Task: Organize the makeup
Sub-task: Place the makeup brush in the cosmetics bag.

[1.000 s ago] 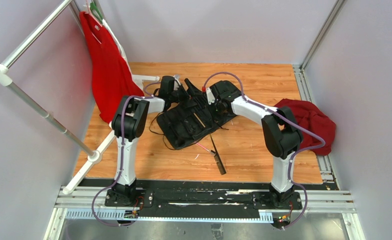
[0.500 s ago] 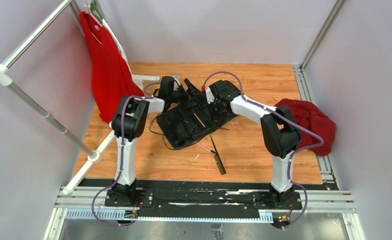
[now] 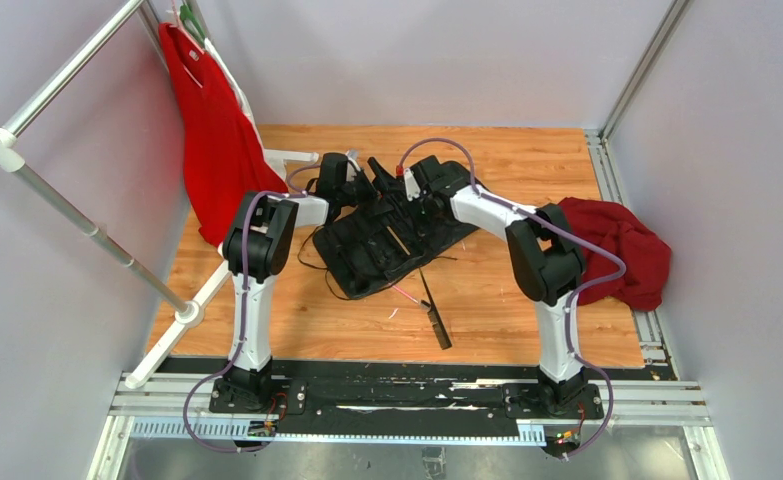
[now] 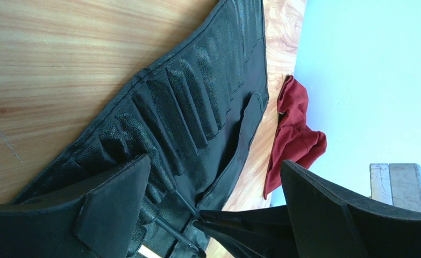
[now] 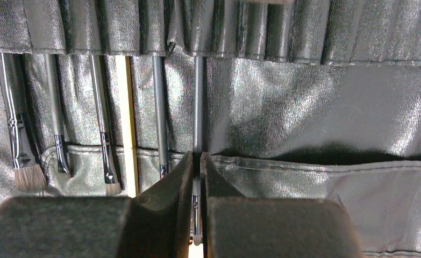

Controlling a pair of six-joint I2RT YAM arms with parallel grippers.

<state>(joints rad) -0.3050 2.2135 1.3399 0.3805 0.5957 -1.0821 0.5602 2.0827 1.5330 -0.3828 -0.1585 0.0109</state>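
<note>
A black slotted roll (image 3: 382, 240) lies open on the wooden table. My right gripper (image 3: 410, 197) is over its middle, shut on a thin dark makeup brush (image 5: 198, 107) whose handle runs up into a slot of the roll (image 5: 315, 107). Several other brushes (image 5: 101, 129), one with a tan shaft (image 5: 125, 123), sit in slots to its left. My left gripper (image 3: 364, 185) is open over the middle of the roll's far edge, its fingers (image 4: 111, 209) spread wide above the slots (image 4: 186, 107). A black brush (image 3: 434, 315) and a pink one (image 3: 404, 293) lie loose near the roll's near edge.
A dark red cloth (image 3: 617, 245) lies at the right edge of the table. A red shirt (image 3: 217, 130) hangs on a white rack (image 3: 77, 215) at the left. Black cords (image 3: 317, 265) trail from the roll's left side.
My right arm has swung left, carrying the gripper and its brush a little further left over the roll's middle. The left arm has not moved.
</note>
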